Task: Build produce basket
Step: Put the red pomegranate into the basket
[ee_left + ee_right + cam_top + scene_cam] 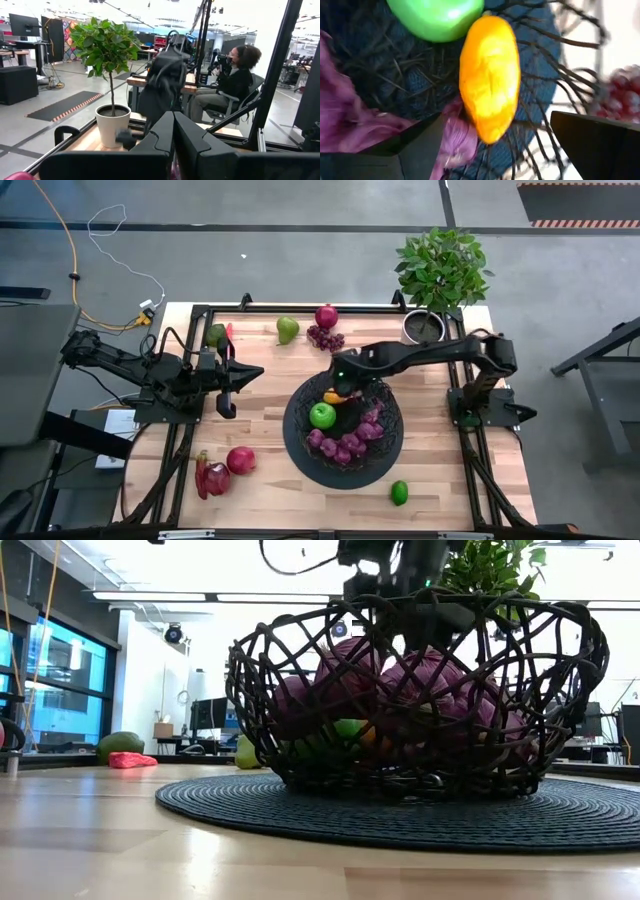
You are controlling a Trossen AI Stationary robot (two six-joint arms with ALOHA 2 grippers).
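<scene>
The basket (343, 470), a wide round bowl of black woven wire, sits on a dark ribbed round mat (560, 820) in the middle of the pale wood-plank table (270, 370). Inside it lie a glossy green apple (322, 415), a heap of papery-skinned purple bulbs (350, 438) and a smooth, oval orange-yellow fruit (490, 77) resting against the wire wall. The right gripper (345, 385) hangs over the basket's far rim just above that fruit; in the right wrist view its two dark fingers (415, 145) stand wide apart on either side of the fruit, and they seem clear of it, though the close angle makes contact hard to rule out. The left gripper (228, 390) waits over the table's left side, well apart from the basket, its flat fingers pressed together with nothing between them. Loose produce lies around the table: a green pear (287, 330), a pomegranate and a grape bunch (325, 338) near the far edge, an avocado (216, 334) at the far left, another pomegranate beside a wrinkled red pepper (210, 476) at the near left, and a lime (399, 492) just off the mat's near edge. A leafy potted plant (440, 275) stands at the far right corner.
</scene>
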